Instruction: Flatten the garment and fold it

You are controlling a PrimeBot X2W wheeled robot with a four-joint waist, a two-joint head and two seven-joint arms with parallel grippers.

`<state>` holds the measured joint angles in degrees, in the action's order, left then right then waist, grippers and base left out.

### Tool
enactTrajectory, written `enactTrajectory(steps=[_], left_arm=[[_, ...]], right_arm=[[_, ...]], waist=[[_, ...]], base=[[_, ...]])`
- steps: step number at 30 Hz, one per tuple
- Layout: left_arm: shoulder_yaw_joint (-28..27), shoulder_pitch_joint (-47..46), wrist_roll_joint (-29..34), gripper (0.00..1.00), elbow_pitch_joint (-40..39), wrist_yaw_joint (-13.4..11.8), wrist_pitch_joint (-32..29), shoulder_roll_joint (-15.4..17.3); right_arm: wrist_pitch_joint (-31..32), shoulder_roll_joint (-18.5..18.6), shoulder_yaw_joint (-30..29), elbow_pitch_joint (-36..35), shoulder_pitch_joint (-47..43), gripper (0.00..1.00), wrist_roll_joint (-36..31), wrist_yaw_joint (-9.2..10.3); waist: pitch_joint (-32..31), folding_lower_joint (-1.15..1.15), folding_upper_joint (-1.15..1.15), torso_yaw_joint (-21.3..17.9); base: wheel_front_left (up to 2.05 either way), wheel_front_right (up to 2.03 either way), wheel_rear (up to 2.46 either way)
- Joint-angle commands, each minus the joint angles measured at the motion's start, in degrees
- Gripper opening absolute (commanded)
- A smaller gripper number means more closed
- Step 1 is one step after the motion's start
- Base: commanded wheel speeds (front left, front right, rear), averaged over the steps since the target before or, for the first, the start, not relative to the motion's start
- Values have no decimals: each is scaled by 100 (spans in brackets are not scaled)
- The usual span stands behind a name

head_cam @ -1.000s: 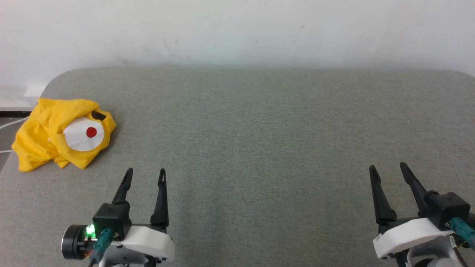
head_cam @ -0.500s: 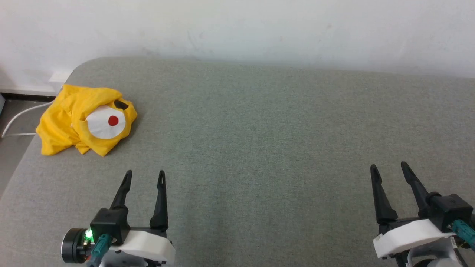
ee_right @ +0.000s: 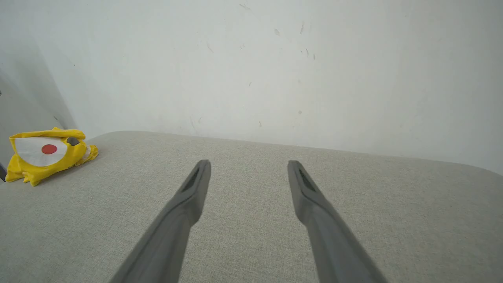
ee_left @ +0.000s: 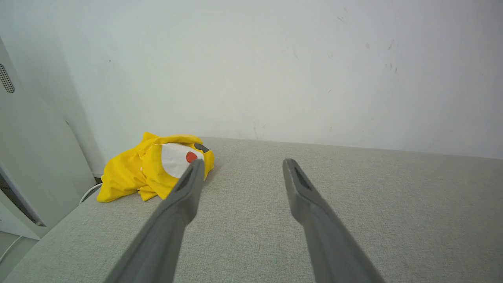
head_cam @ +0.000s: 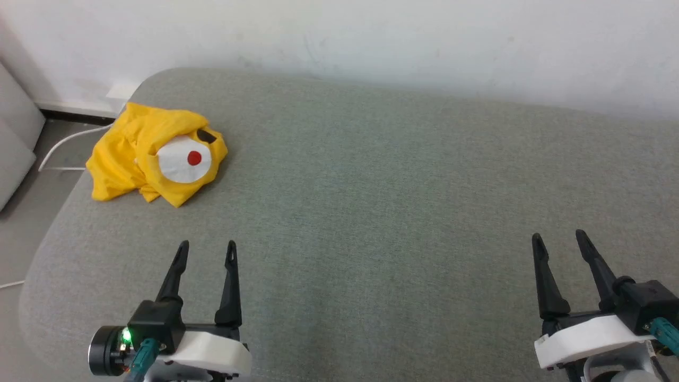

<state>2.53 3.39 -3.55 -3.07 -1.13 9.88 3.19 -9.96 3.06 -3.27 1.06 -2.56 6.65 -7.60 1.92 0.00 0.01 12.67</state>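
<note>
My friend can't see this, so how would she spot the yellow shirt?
Start with the grey cushioned surface against the white wall. Look to its far left corner, ahead of the left gripper, where the garment lies in a crumpled heap. Its bright yellow, with a white patch and red dot, stands out from the grey.

Head downward, wrists low, all share garment (head_cam: 119, 159)

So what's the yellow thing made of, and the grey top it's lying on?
The yellow garment looks like thin, soft cloth, maybe cotton: it lies crumpled in loose folds, matte, with a flat printed white patch and red dot. The grey top seems padded and covered in woven fabric: fine speckled weave, no shine, rounded corners.
</note>
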Motion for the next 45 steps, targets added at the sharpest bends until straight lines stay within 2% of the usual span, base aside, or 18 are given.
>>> enactTrajectory(steps=[1, 28, 38, 45], left_arm=[[11, 20, -32, 100, -40, -28, 62, -22], [193, 138, -274, 100, -132, -129, 385, -29], [178, 216, -311, 100, -164, -148, 505, -31], [182, 161, -257, 100, -82, -98, 512, -32]], right_arm=[[-55, -12, 6, 26, 10, 100, 53, 7], [-378, -17, 104, 178, -30, 100, 172, 10], [-497, -18, 130, 218, -82, 100, 293, 11], [-504, -18, 80, 176, -148, 100, 297, 11]], waist=[[10, 0, -1, 108], [116, 0, -1, 1308], [71, 0, -1, 1535], [81, 0, -1, 1483]], base=[[0, 0, 0], [0, 0, 0], [0, 0, 0], [0, 0, 0]])
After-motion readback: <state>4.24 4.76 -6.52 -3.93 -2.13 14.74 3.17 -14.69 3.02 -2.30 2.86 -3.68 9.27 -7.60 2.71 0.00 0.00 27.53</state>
